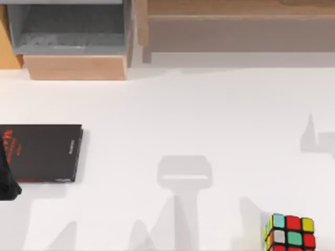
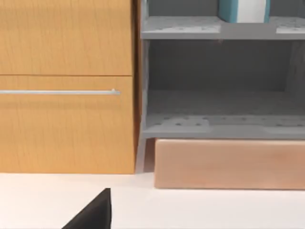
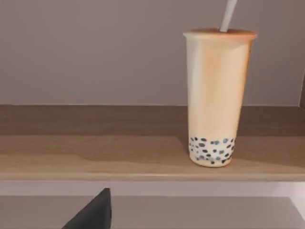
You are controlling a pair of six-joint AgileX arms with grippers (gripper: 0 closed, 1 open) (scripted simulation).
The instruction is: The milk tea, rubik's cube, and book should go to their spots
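The rubik's cube (image 1: 290,234) lies on the white table at the front right, apart from both arms. The milk tea (image 3: 219,95), a tall cup with dark pearls and a straw, stands upright on the wooden shelf (image 3: 95,152). The teal book (image 2: 243,10) with a white edge stands on the upper level of the grey shelf unit (image 2: 214,28). A dark piece of my left gripper (image 2: 93,214) points toward that unit, well short of it. A dark piece of my right gripper (image 3: 93,214) sits below and in front of the milk tea, not touching it.
A thin black book with red lettering (image 1: 42,152) lies flat at the table's left, next to my left arm (image 1: 8,183). A wooden cabinet with a drawer handle (image 2: 62,92) stands beside the grey unit. A long wooden shelf (image 1: 235,23) spans the back right.
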